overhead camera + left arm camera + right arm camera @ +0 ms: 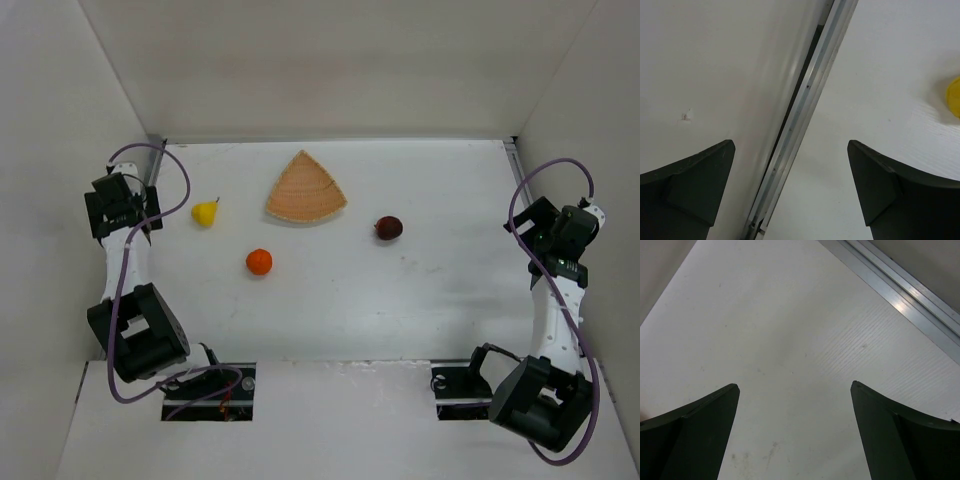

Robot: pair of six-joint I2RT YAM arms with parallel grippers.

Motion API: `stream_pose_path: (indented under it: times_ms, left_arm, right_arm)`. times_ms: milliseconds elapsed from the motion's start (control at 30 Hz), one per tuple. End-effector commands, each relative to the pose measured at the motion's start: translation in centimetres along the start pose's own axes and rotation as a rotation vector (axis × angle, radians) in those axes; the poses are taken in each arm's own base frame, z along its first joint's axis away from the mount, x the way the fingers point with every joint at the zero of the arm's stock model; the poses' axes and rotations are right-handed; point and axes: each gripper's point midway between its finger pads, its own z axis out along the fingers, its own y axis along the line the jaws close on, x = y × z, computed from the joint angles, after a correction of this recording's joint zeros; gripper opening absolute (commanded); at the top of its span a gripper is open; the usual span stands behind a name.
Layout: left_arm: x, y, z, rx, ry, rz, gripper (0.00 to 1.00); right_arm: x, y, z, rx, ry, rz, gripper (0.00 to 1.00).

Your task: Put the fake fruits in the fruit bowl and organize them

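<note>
While the fruit bowl (306, 190) sat empty, pear (205, 213) lay at its nine o'clock, orange (259, 262) at seven, plum (389, 228) at four, all unplaced; left gripper (790, 150) and right gripper (795, 390) gaped, holding nothing.

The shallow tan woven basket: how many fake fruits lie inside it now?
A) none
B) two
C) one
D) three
A: the tan woven basket holds nothing; the yellow pear, the round orange and the dark maroon plum all lie on the white table, apart from it.
</note>
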Motion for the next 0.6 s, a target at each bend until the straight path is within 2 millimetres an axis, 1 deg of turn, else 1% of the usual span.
stream_pose_path:
  times_ms: [0,133,167,200,267,300,367,467,567]
  left_arm:
    - [-3.4,0.9,-1.2,-0.062,-0.098,-0.032,1.00]
    - [-3.1,0.8,-1.2,-0.075,-0.079,-0.006,1.00]
    - [-3.3,0.6,-1.3,-0.071,-0.079,-0.017,1.00]
    - [-3.5,0.4,-1.5,-0.066,-0.078,-0.031,0.98]
    - [-4.3,-1.1,-2.0,-0.018,-0.083,-0.026,0.99]
    - [-5.0,-2.2,-2.4,0.024,-0.094,-0.011,1.00]
    - [-5.7,-4.6,-2.7,0.124,-0.102,0.019,1.00]
    - [-6.3,-8.1,-2.1,0.296,-0.096,0.051,1.00]
    - [-6.3,-10.8,-0.5,0.429,-0.055,0.059,1.00]
  right_arm:
    - [-0.9,0.7,-0.1,-0.027,-0.035,-0.012,1.00]
    - [-1.0,0.7,0.0,-0.030,-0.039,-0.010,1.00]
    - [-1.0,0.7,0.0,-0.029,-0.038,-0.010,1.00]
    - [-1.0,0.7,0.0,-0.029,-0.038,-0.010,1.00]
    - [-0.9,0.8,0.1,-0.030,-0.034,-0.013,1.00]
    - [-0.8,0.7,0.1,-0.029,-0.032,-0.013,1.00]
    - [-0.8,0.7,0.1,-0.028,-0.031,-0.013,1.00]
    - [-0.5,0.8,0.3,-0.034,-0.028,-0.014,1.00]
    - [0.3,1.2,0.5,-0.048,-0.008,-0.022,1.00]
